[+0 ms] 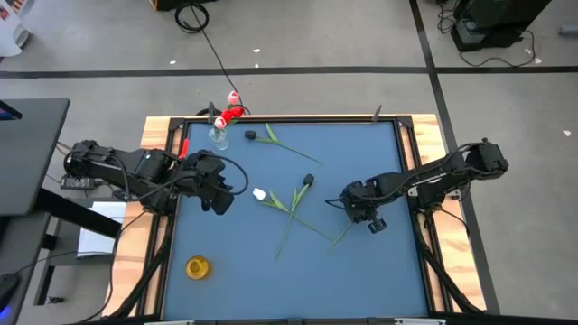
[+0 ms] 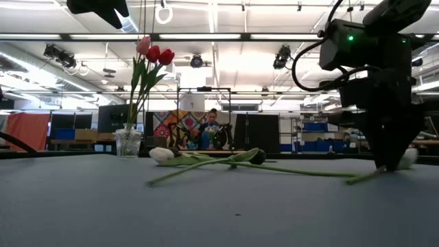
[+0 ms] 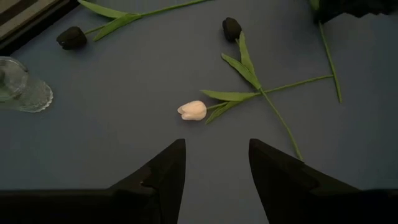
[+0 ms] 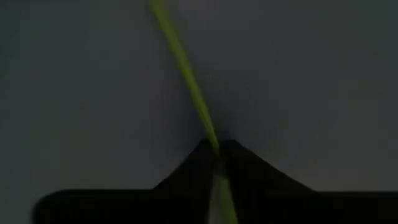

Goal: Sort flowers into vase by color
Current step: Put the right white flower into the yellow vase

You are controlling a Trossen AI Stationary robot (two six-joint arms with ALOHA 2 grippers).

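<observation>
With your right gripper (image 4: 217,152) pinched shut on the green stem (image 4: 186,81) running straight ahead from its tips, you needed a slow, level lift, while your left gripper (image 3: 214,165) waited open, the white tulip (image 3: 193,111) just ahead.

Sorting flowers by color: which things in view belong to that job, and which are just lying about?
Belongs to the job:
- glass vase with red and pink tulips
- white tulip
- two dark tulips
- green stem pinched in the right gripper
- left gripper, open, facing the white tulip

Just lying about:
- yellow object near the table's front edge
- person in the room behind
</observation>
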